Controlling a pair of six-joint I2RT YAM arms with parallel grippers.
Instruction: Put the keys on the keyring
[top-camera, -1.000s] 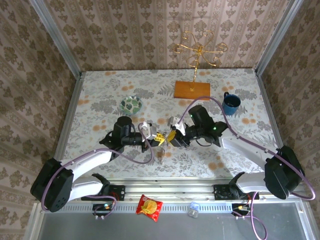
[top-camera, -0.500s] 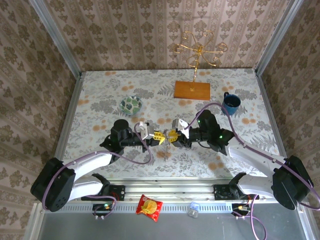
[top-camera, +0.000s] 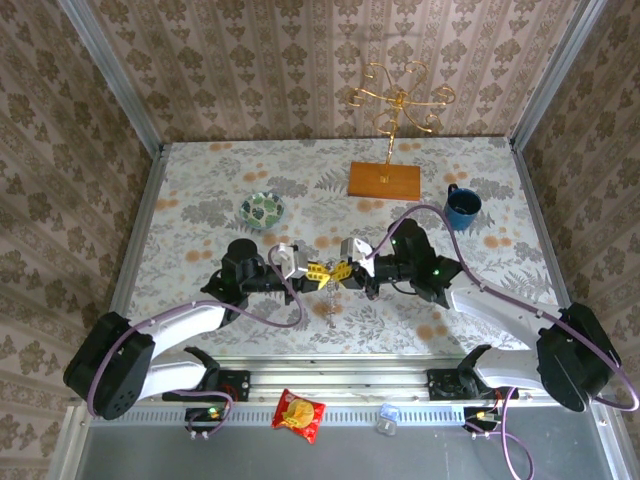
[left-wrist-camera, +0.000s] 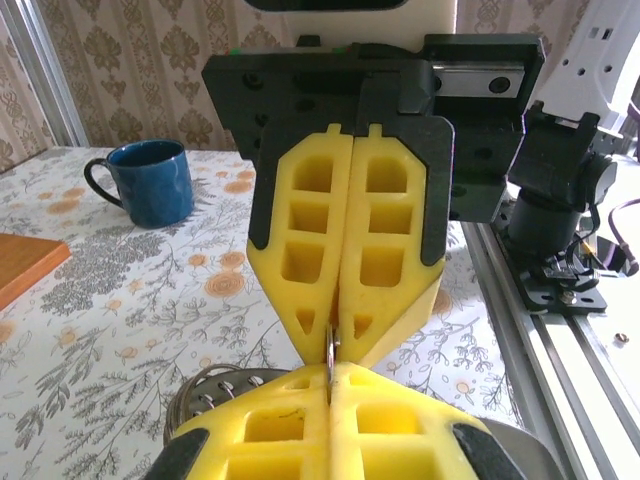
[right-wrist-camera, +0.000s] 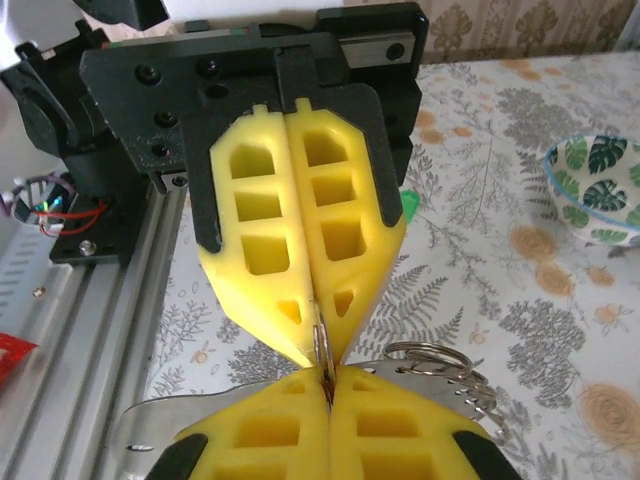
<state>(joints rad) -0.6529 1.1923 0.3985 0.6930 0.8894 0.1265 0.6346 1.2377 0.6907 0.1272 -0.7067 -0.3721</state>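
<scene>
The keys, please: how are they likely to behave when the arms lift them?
The keys dangle below the shut fingers, so they would probably swing. Their linked metal rings look stiff singly yet loose together, likely to shift.

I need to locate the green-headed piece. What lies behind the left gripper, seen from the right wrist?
A corner of a bright green piece pokes out past the edge of the left gripper. The gripper covers the rest of it, so its shape cannot be seen.

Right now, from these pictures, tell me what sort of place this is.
Probably a robot test cell dressed up as a home: patterned wallpaper panels held in aluminium frame posts, a floral-cloth table with a blue mug and gold hanger stand, and a metal rail at its near edge.
</scene>
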